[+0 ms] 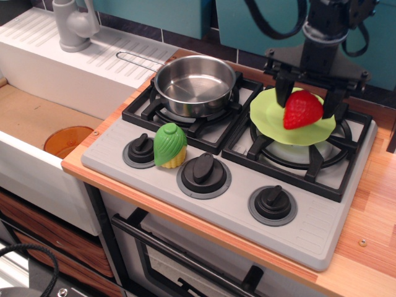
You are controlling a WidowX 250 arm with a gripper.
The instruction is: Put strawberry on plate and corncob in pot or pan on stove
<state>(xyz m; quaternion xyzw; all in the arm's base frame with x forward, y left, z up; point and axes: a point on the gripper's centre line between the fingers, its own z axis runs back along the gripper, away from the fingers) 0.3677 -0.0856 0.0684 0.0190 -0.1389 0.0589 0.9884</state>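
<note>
Red strawberry [302,109] (glossy), lime-green plate [272,114]

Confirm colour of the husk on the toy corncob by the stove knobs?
Bright green ribbed husk over a yellow kernelled base, on the dome-shaped toy corncob; shows clearly in the observation.image view.

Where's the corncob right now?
The corncob stands on the stove's front edge, left of centre, between the two leftmost knobs and just in front of the pan.

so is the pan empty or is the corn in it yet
Empty: the pan shows only bare steel inside. The corncob stands upright beside the stove knobs.
</note>
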